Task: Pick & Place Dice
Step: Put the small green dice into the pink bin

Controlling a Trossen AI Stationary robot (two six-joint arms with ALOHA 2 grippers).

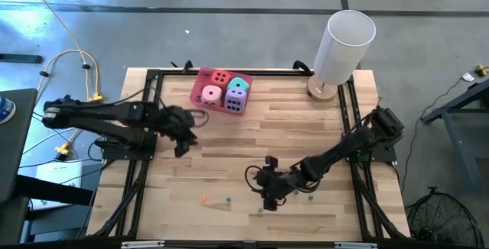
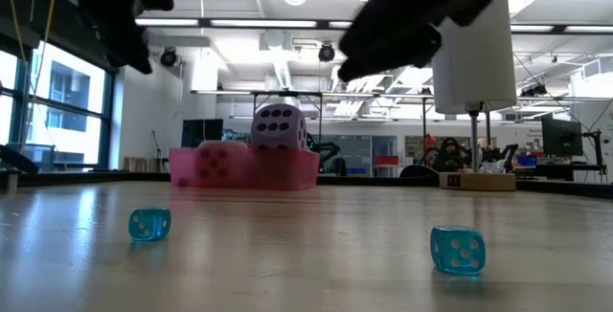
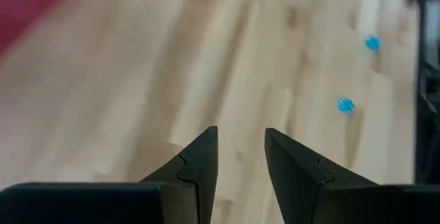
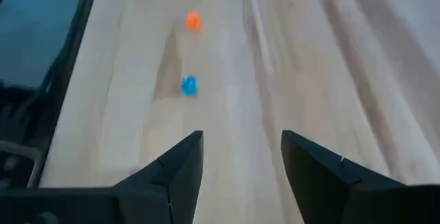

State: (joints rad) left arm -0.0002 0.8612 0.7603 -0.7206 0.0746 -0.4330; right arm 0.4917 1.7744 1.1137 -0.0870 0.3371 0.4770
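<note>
A pink tray [image 1: 200, 81] at the table's far side holds the large dice: red [image 1: 221, 76], teal [image 1: 238, 85], pink [image 1: 212, 95] and purple [image 1: 234, 100]. The purple one [image 2: 278, 126] stands highest in the low view. Tiny dice lie loose on the near part of the table: an orange one [image 1: 204, 198] [image 4: 193, 20], a blue one [image 1: 228, 200] [image 4: 188, 85], and two clear blue ones [image 2: 149, 223] [image 2: 457, 249]. My left gripper [image 1: 186, 134] [image 3: 240, 131] hangs open above bare wood, just near of the tray. My right gripper [image 1: 263, 188] [image 4: 242, 135] is open above the table, right of the orange and blue dice.
A white cylinder [image 1: 345, 43] on a round wooden base [image 1: 321, 88] stands at the far right corner. A black frame [image 1: 359, 119] runs along the table's edges. More tiny dice [image 1: 310, 198] lie under my right arm. Bare wood stretches between the tray and the small dice.
</note>
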